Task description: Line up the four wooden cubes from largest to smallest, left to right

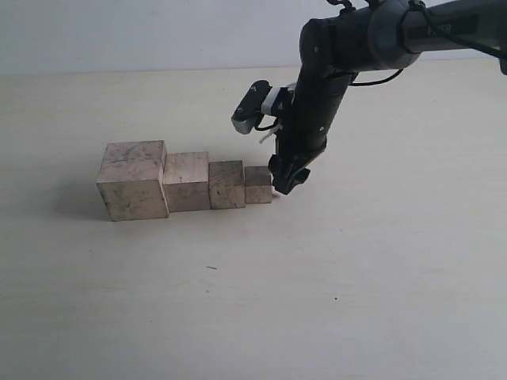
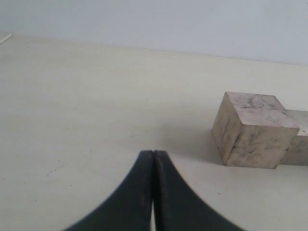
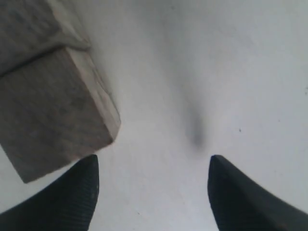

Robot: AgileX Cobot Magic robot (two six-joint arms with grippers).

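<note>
Four wooden cubes stand side by side in a row on the table: the largest cube (image 1: 132,180) at the left, then the second cube (image 1: 187,181), the third cube (image 1: 227,184) and the smallest cube (image 1: 258,184) at the right end. My right gripper (image 1: 286,180) hangs just right of the smallest cube (image 3: 53,115), open, with nothing between its fingers. My left gripper (image 2: 153,153) is shut and empty, well above the table; the largest cube (image 2: 252,130) shows ahead of it and the second cube (image 2: 297,139) peeks out behind that one.
The pale table (image 1: 317,301) stretches bare in front of and to the right of the row. A pale wall (image 1: 158,32) runs along the far edge.
</note>
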